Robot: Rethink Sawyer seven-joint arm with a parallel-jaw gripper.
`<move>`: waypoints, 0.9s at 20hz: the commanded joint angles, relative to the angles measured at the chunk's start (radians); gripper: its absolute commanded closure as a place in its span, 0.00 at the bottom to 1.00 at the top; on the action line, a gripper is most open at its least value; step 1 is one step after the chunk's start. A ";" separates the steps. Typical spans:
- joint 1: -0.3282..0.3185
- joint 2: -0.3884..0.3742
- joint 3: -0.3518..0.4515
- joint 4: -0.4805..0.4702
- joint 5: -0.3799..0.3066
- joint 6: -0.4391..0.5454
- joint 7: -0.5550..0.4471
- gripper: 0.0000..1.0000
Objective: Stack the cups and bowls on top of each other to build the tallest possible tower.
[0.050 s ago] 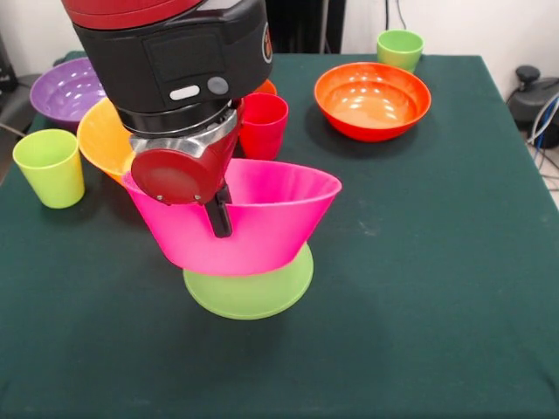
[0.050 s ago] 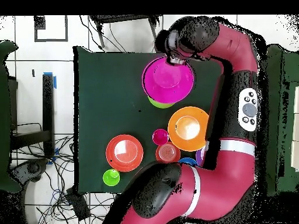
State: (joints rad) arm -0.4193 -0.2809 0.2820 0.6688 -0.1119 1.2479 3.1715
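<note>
Carrying the pink bowl (image 1: 253, 223) over the upturned lime green bowl (image 1: 253, 292) at worktop (image 1: 437, 288) centre; fingers (image 1: 218, 214) pinch its rim at six o'clock; next, release gently, then fetch the orange bowl (image 1: 373, 99) at one o'clock.

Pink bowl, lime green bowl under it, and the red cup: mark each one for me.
Pink bowl (image 1: 262, 223): front view, on its outer wall.
Lime green bowl (image 1: 253, 292): front view, on the flared rim below the pink bowl.
Red cup (image 1: 265, 127): front view, on its side wall.
</note>
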 commanded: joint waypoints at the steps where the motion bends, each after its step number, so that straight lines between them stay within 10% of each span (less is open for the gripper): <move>1: -0.016 -0.013 0.056 0.109 -0.008 0.116 -0.342 1.00; 18: 0.006 0.074 0.078 0.096 0.037 0.016 -0.345 1.00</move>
State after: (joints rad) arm -0.4333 -0.2552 0.2819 0.6787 -0.0850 1.2555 3.0256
